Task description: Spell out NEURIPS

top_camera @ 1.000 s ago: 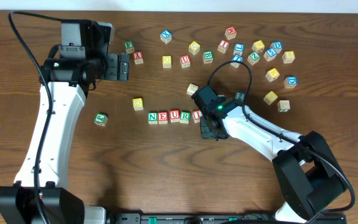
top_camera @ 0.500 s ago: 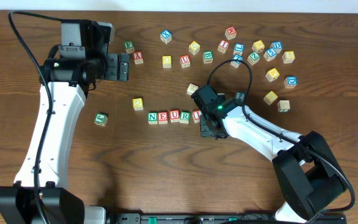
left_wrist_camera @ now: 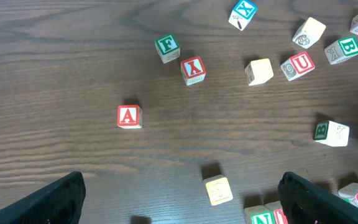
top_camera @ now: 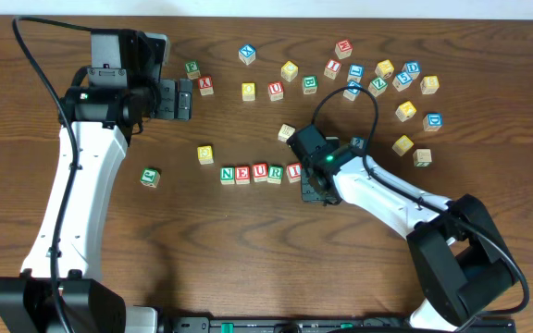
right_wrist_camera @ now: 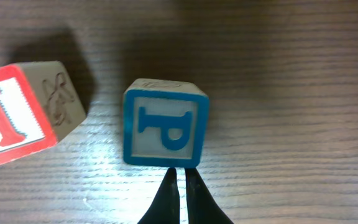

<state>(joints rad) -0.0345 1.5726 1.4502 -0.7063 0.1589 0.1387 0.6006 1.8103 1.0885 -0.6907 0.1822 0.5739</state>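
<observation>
Cubes N [top_camera: 228, 173], E [top_camera: 242, 173], U [top_camera: 259, 172], R [top_camera: 275, 172] and I [top_camera: 293, 170] stand in a row at mid table. In the right wrist view a blue P cube [right_wrist_camera: 165, 130] sits just right of the I cube [right_wrist_camera: 17, 115] with a small gap between them. My right gripper [right_wrist_camera: 182, 173] is shut, its tips against the P cube's near edge, holding nothing. From overhead the right wrist hides the P cube. A yellow-faced cube [top_camera: 205, 154] [left_wrist_camera: 218, 190] lies left of the row. My left gripper [top_camera: 183, 99] [left_wrist_camera: 179, 183] hovers open and empty at the back left.
Loose cubes are scattered along the back: a red A [top_camera: 205, 83], a green F [top_camera: 192, 68], a blue X [top_camera: 247, 54] and a cluster at the back right [top_camera: 405, 88]. A green-lettered cube [top_camera: 150, 177] sits alone at the left, a plain one [top_camera: 287, 132] behind the row.
My right arm has barely moved, and the I cube shows about as much from overhead as before. The left arm has not moved.
</observation>
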